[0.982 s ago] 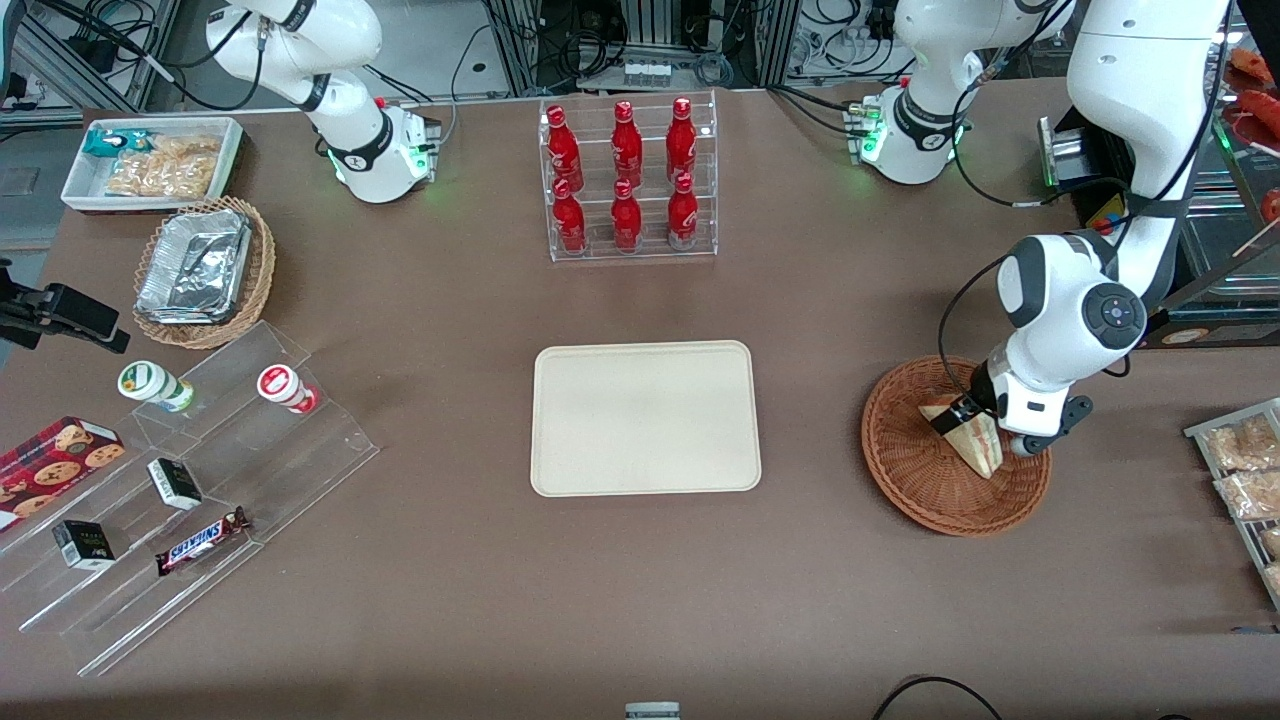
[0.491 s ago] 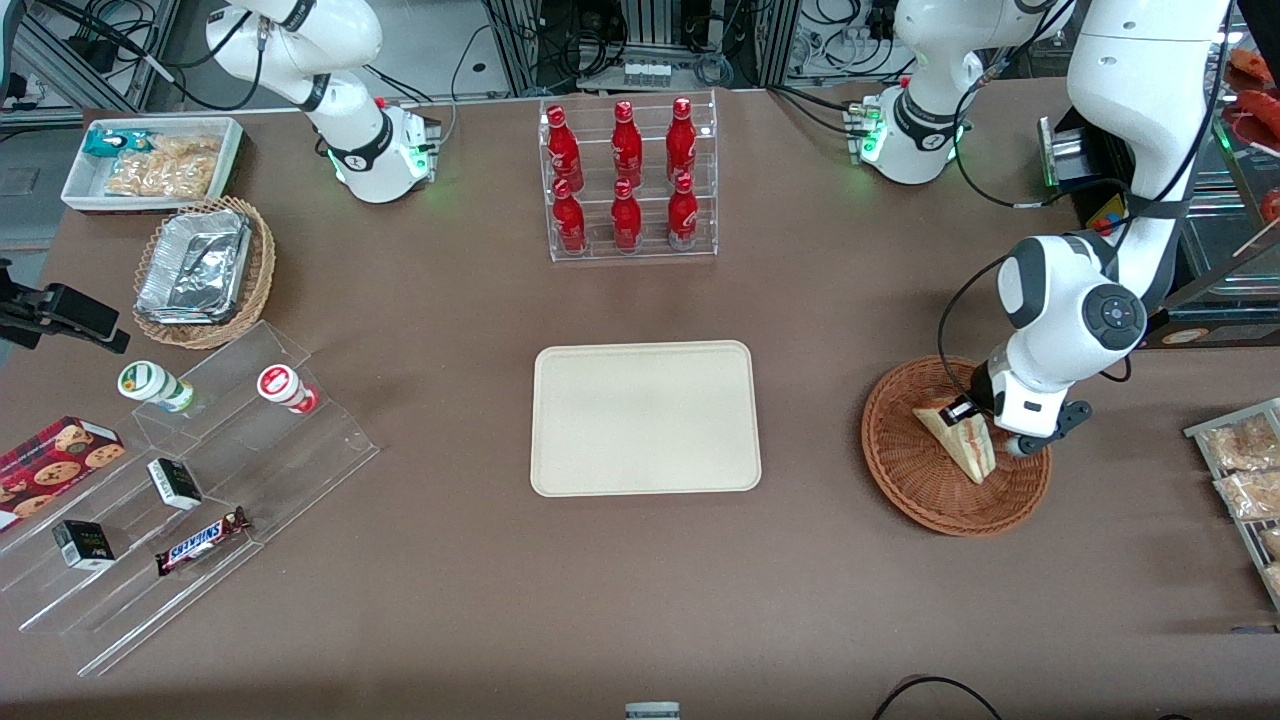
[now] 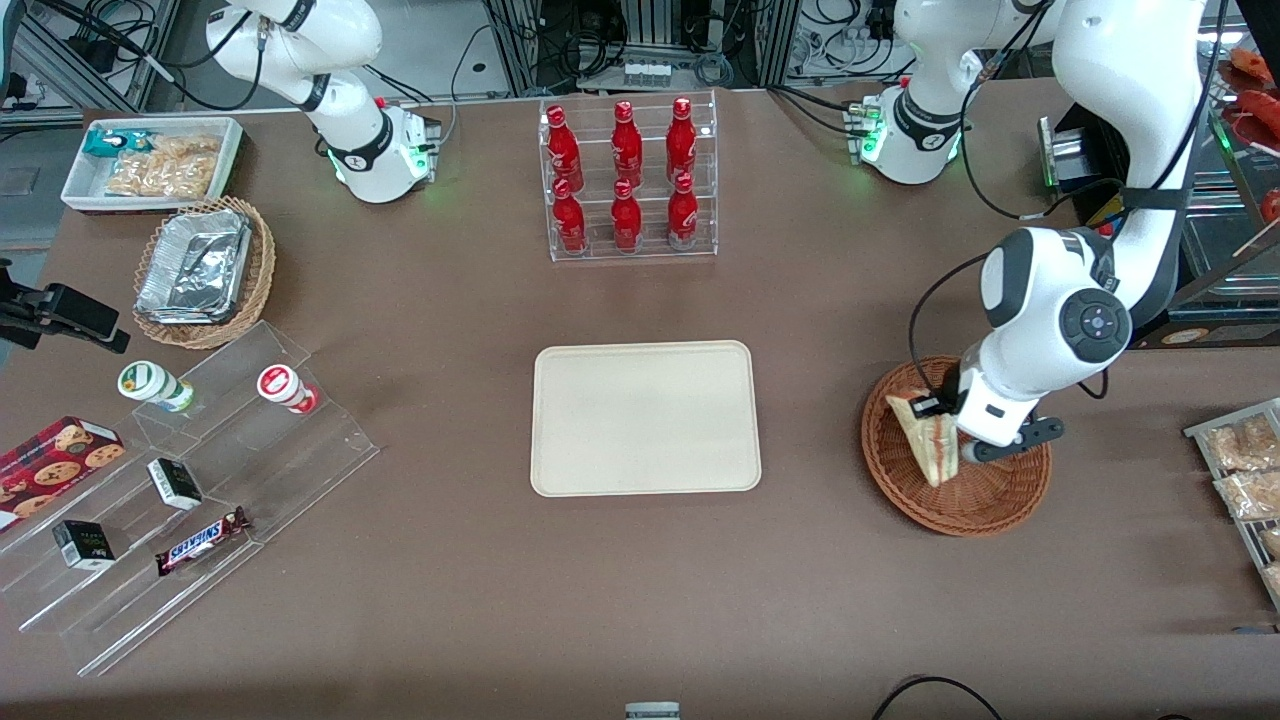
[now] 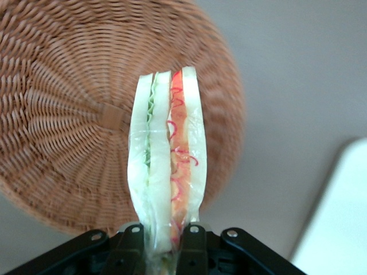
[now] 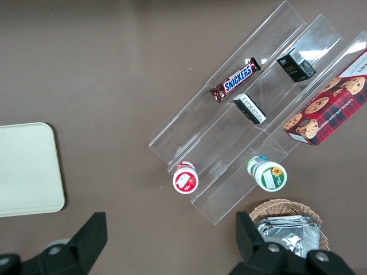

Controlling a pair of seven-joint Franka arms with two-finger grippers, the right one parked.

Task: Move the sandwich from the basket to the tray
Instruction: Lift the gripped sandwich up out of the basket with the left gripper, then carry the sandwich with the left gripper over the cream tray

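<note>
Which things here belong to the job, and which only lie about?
Job: sandwich, held in the shut hand above the basket; tray.
Lying about: red bottles, foil trays, Snickers bar, cookie box.

1. Your sandwich (image 4: 168, 166) shows pale white bread with green and red filling stripes.
2. The basket (image 3: 985, 497) is reddish-brown wicker, woven in rings.
3. The tray (image 3: 644, 418) is plain cream-beige.
4. Your gripper (image 3: 932, 408) has black fingers (image 4: 194, 252) on a white body.
5. The desk (image 3: 640, 590) is flat brown.
</note>
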